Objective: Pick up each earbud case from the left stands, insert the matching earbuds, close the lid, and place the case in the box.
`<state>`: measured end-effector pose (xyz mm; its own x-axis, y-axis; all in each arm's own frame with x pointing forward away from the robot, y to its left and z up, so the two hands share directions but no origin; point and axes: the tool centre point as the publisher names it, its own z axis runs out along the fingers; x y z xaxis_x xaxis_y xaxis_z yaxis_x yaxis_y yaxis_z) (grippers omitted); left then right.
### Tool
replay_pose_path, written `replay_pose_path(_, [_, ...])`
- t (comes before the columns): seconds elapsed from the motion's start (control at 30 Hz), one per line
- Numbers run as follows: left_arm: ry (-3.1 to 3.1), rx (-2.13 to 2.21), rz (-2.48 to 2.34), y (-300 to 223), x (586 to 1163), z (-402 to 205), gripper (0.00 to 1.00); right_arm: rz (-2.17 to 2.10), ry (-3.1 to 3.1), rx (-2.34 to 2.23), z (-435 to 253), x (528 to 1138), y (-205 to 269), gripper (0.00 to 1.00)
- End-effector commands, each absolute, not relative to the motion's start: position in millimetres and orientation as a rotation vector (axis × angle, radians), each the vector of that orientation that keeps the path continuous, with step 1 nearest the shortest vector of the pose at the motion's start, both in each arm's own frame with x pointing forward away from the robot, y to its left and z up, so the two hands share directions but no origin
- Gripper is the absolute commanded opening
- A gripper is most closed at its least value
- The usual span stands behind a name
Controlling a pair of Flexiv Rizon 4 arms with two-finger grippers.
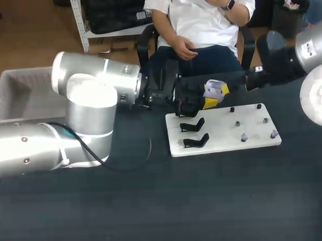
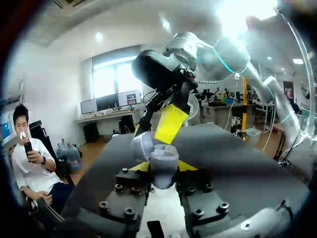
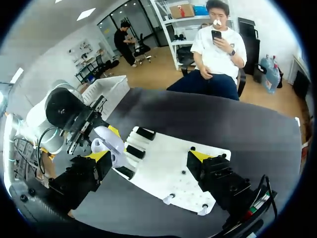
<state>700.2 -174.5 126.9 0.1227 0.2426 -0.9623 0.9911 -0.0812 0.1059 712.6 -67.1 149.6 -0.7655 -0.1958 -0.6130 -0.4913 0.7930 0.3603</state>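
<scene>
earbud case [image 1: 214, 88] hangs just above the far edge of the white board [image 1: 221, 144], pinched by the left claw [image 2: 163, 168], whose yellow tips press it from both sides. to my eye it's held up off the board like that so the other arm can get at it. the lid looks open, though i can't be sure. the right claw [image 3: 149, 157] sits just beyond the case, over that same far edge, with its fingers spread wide and nothing between them. i'd guess it's ready to go for an earbud.

counting: one case in sight. three black stands [image 3: 134, 151] along the board's left end, all bare. six small pegs [image 1: 237, 123] on the board's right half, and only the two in the near row carry pale earbuds [image 1: 244, 137]. one white box [image 1: 15, 92] waits on the tabletop [image 1: 207, 204], well off the board's left end.
</scene>
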Motion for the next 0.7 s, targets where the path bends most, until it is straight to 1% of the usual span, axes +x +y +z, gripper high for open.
replay_pose_path(0.03, [1.221, 1.460, -1.101, -170, 699, 124, 0.00, 0.610, 2.439, -0.496, 160, 706, -75, 1.00])
replay_pose_path(0.4, [1.225, 1.178, -1.213, -160, 711, 135, 0.00, 0.305, 2.589, -0.464, 164, 684, -111, 1.00])
replay_pose_path(0.7, [1.168, 1.161, -1.246, -156, 710, 143, 0.00, 0.092, 2.645, -0.370, 149, 651, -144, 1.00])
